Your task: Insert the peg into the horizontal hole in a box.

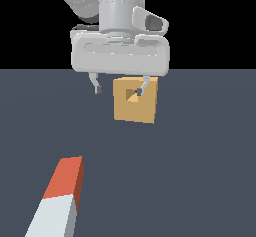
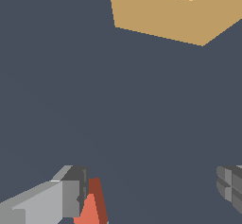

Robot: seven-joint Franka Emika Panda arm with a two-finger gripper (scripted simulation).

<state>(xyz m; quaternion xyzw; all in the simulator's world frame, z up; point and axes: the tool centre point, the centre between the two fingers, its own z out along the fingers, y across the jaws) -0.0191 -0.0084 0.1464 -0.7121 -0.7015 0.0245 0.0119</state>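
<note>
The peg (image 1: pixel 59 201) lies flat on the dark worktop (image 1: pixel 200 181), nearest the exterior camera, with its pale half closest and its red-orange half pointing away toward the box (image 1: pixel 135 101). Nothing touches it, so the step in hand appears to be reaching and grasping it.

Beyond the peg, well apart from it, the pincer (image 1: pixel 120 87) hangs above the worktop with its fingers spread wide and nothing held between them. In the exterior view one fingertip overlaps the box's face, though whether it actually touches the box cannot be told from that angle. In the wrist view the red tip of the peg (image 2: pixel 90 208) shows just beside one finger (image 2: pixel 71 197), in the gap between the pair but not centred in it.

Farthest off, the box stands upright, its hole (image 1: pixel 132 95) facing back toward the peg.

To do this well, the arm should probably centre the open fingers across the peg's width before descending, and grip the half farther from the box, leaving the leading end free to enter the hole.
</note>
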